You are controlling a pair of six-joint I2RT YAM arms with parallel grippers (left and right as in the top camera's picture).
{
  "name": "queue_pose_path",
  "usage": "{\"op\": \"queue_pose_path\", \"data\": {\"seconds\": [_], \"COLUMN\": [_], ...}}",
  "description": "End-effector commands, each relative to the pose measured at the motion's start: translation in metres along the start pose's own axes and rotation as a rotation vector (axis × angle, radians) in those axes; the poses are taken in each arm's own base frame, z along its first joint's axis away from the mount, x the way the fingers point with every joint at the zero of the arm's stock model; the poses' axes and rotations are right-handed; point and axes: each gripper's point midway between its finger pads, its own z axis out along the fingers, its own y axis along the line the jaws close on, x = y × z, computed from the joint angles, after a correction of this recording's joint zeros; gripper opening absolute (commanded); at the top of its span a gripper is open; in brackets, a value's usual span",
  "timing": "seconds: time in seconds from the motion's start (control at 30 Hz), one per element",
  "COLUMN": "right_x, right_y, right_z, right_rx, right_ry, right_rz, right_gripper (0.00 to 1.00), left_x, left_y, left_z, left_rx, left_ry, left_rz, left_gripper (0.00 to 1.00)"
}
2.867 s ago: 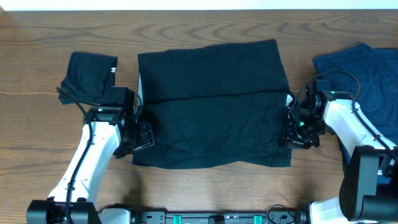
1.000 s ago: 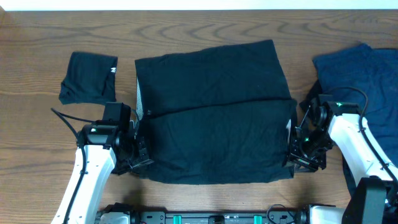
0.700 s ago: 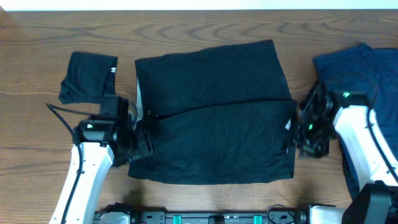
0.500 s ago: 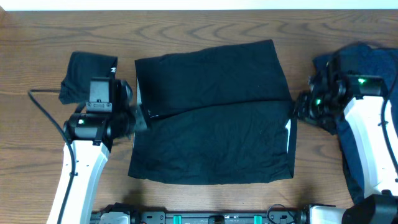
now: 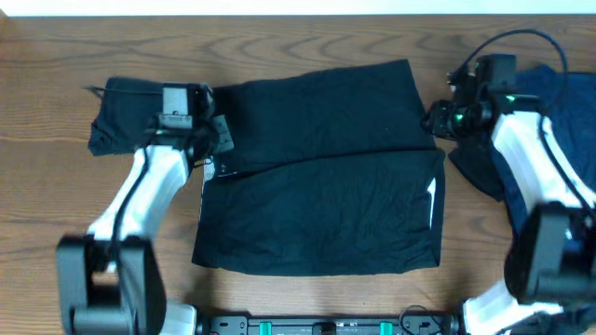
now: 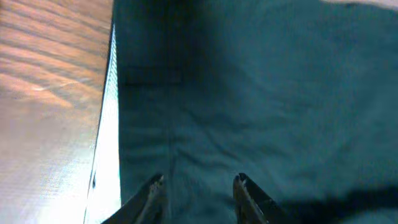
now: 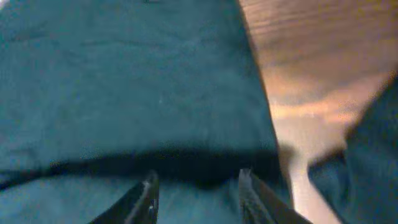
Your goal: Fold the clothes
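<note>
Black, soft, faintly creased cloth lies flat mid-table: the big garment [image 5: 317,195], roughly rectangular, crossed by a slanting fold line. Bare wood of the table [image 5: 307,37] runs along its far edge. At its left edge hovers the left gripper [image 5: 216,140], at its right edge the right gripper [image 5: 434,121] (both with fingers parted, nothing between them). Close beside it on the left sits a small folded black piece [image 5: 126,112]. On the right a navy garment [image 5: 559,102] lies partly under the right arm.
</note>
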Motion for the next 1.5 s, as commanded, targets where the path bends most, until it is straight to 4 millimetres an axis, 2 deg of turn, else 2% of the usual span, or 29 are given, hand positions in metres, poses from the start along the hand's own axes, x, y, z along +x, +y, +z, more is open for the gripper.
{"op": "queue_pose_path", "data": {"seconds": [0.0,0.13,0.37,0.47,0.77,0.9,0.97,1.1,1.23,1.33,1.47], "right_x": [0.000,-0.002,0.013,0.017,0.014,0.011,0.010,0.013,0.008,0.002,-0.005], "right_y": [-0.010,-0.014,0.000,0.004,-0.003,-0.003,-0.003,-0.004,-0.006,-0.005,-0.003], "right_z": [0.030,0.059,0.088,0.092,0.100,0.105,0.110,0.116,0.116,0.116,0.114], "right_rx": [-0.001,-0.020,-0.077,-0.070,-0.012,-0.014,-0.016,-0.012,0.001,-0.001,-0.003], "right_ry": [0.029,0.034,0.085,0.097,0.080,0.067,0.061,0.070,0.048,0.024,0.006], "right_rz": [-0.060,-0.101,-0.177,-0.202,-0.220,-0.225,-0.228,-0.231,-0.237,-0.241,-0.246], "right_gripper": [0.42,0.41,0.42,0.43,0.45,0.45,0.45,0.47,0.51,0.54,0.60], "left_x": [-0.019,-0.029,-0.017,-0.016,-0.021,-0.038,-0.052,-0.066,-0.079,-0.094,-0.112], "left_y": [0.002,0.002,0.013,0.015,0.021,0.029,0.033,0.039,0.035,0.027,0.011], "left_z": [0.016,0.035,0.068,0.079,0.116,0.120,0.120,0.117,0.109,0.090,0.040], "left_rx": [-0.011,-0.014,-0.030,-0.029,-0.015,-0.008,-0.003,0.000,0.006,0.016,0.020], "left_ry": [-0.018,-0.011,0.038,0.035,-0.010,-0.075,-0.128,-0.178,-0.213,-0.247,-0.277], "left_rz": [0.021,0.045,0.055,0.055,0.068,0.075,0.068,0.061,0.077,0.083,0.113], "left_gripper": [0.37,0.37,0.37,0.38,0.37,0.36,0.36,0.36,0.36,0.36,0.38]}}
